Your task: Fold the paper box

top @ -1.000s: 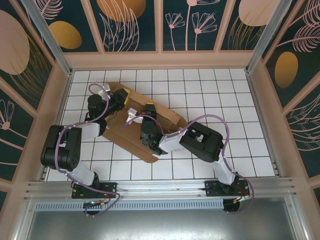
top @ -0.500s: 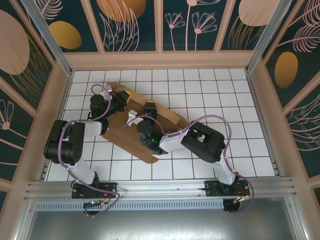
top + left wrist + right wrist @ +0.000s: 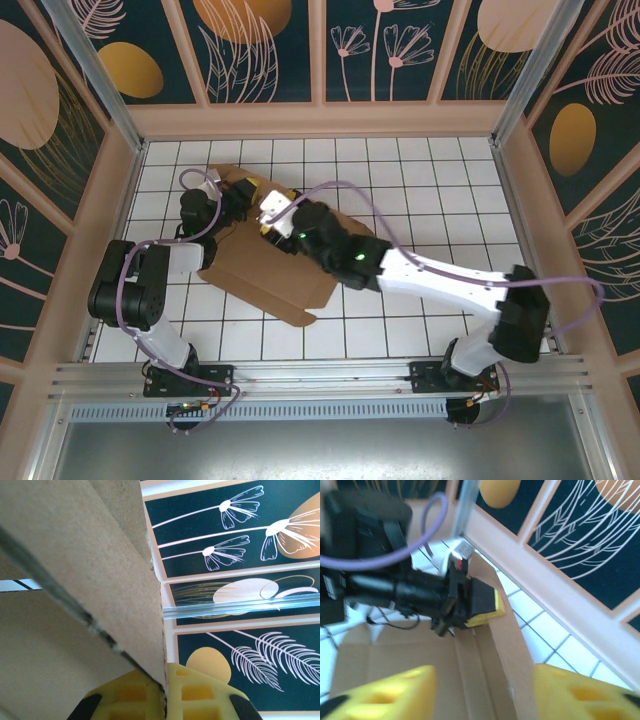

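Rising since a second ago, our right gripper (image 3: 485, 690) gapes empty well above the box (image 3: 270, 275); just ahead, our left gripper (image 3: 165, 682) clamps the raised wall, presumably to hold it upright.

L gripper (image 3: 247, 192) & R gripper (image 3: 268, 218) crowd paper box (image 3: 260, 275) far corner; rt-side tiles (image 3: 450, 190) free.
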